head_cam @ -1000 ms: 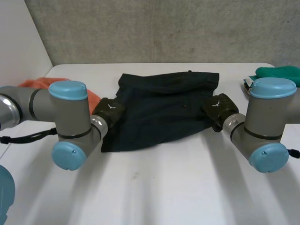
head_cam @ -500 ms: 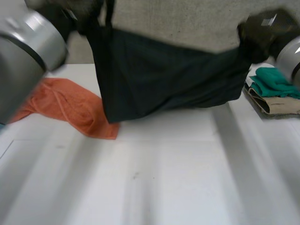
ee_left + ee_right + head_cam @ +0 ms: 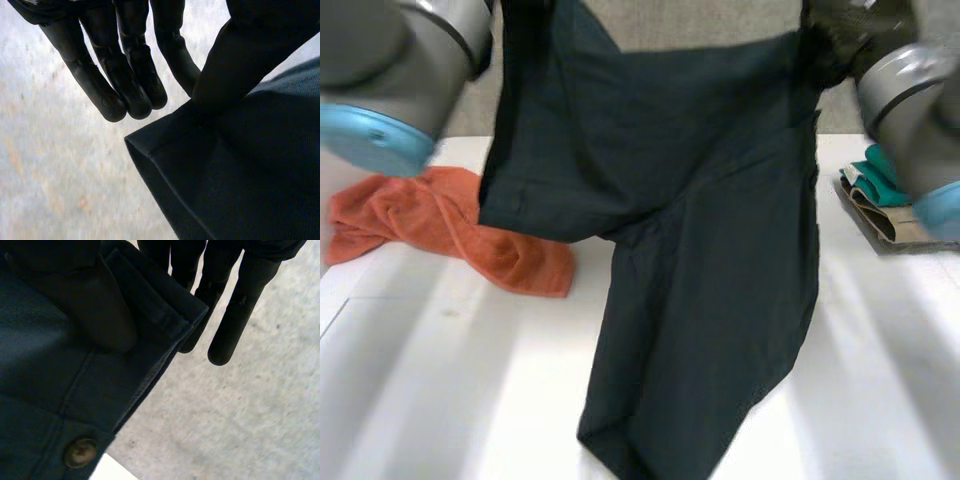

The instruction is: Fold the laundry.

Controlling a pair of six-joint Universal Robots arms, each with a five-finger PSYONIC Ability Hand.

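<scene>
**Desk:** What is hanging in the middle?

**Photographer:** A dark garment [image 3: 700, 250], held aloft between the two arms in front of a grey concrete wall. Its top edge stretches from one hand to the other. One side hangs short, while the other drops in a long panel to the white surface [image 3: 450, 400] at the near side.

**Desk:** How does each hand hold it?

**Photographer:** The left hand [image 3: 135, 60] pinches one top corner. Its thumb presses the cloth from one side, one finger runs behind the cloth, and the other fingers stay straight beside the hem. The right hand [image 3: 235, 315] pinches the opposite corner. Its thumb lies across a stitched band, with straight fingers behind it. A brown button [image 3: 80, 452] sits on the cloth just below that grip.

**Desk:** And the arms?

**Photographer:** The left arm [image 3: 410, 50] and the right arm [image 3: 910, 90] are both raised high, at either side of the garment.

**Desk:** Anything else on the surface?

**Photographer:** A crumpled orange cloth [image 3: 440, 230] lies on the robot's left, partly behind the short side of the garment. On the right, a green cloth [image 3: 885, 170] rests on a folded tan piece [image 3: 880, 218], well apart from the orange one.
</scene>
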